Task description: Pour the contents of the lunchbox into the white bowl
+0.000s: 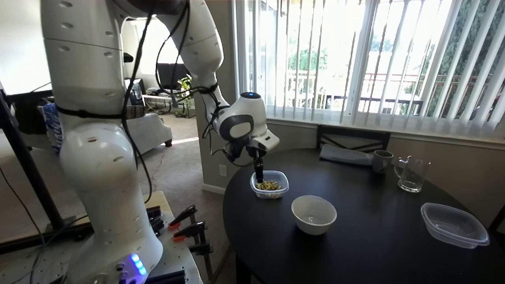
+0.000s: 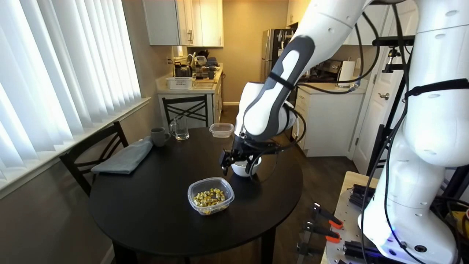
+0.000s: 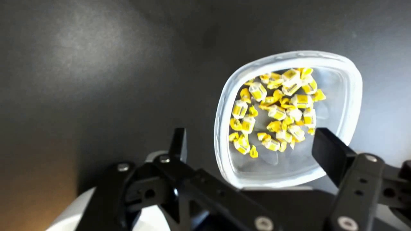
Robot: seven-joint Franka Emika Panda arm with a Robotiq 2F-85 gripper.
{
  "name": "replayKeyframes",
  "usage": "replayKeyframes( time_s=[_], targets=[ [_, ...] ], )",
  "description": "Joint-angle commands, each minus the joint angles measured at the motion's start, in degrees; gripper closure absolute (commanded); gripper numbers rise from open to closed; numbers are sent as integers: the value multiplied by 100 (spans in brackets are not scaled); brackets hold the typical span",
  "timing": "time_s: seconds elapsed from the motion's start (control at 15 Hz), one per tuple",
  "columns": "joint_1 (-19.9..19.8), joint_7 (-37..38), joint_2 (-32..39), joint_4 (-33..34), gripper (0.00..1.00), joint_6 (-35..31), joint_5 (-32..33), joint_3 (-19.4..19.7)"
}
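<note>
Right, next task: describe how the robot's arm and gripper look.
The arm is white and rounded, with dark grey panels, black straps, black cables and blue lights low down. The gripper is black, with silvery screws and two blocky fingers.

The arm (image 1: 96, 150) rose upright from its base (image 1: 114, 240), where blue lights (image 1: 138, 264) glowed, bent over near the top, and its forearm (image 1: 199, 47) sloped to the wrist (image 1: 240, 122). The gripper (image 3: 250, 141) pointed downward, fingers (image 3: 330, 154) spread well apart, though in an exterior view the fingertips (image 1: 259, 173) seemed to merge.
</note>
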State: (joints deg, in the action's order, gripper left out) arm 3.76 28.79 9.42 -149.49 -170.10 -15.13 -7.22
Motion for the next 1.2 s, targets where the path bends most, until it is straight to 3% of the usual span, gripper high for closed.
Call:
replayKeyframes(
  time_s=[0.0,0.2,0.33,0.4,0.93,1.13],
  targets=[
    [583,452,1515,483,0,-1074,-222,138],
    [1115,608,2389,1020,0,-1413,-368,459],
    [1260,660,2360,1073,0,-1517,-562,471],
    [1123,425,2354,1007,0,-1368,-495,406],
    [1157,423,2461,1116,0,-1377,-520,421],
    [1447,518,2290,862,0,-1610,-597,673]
  ],
)
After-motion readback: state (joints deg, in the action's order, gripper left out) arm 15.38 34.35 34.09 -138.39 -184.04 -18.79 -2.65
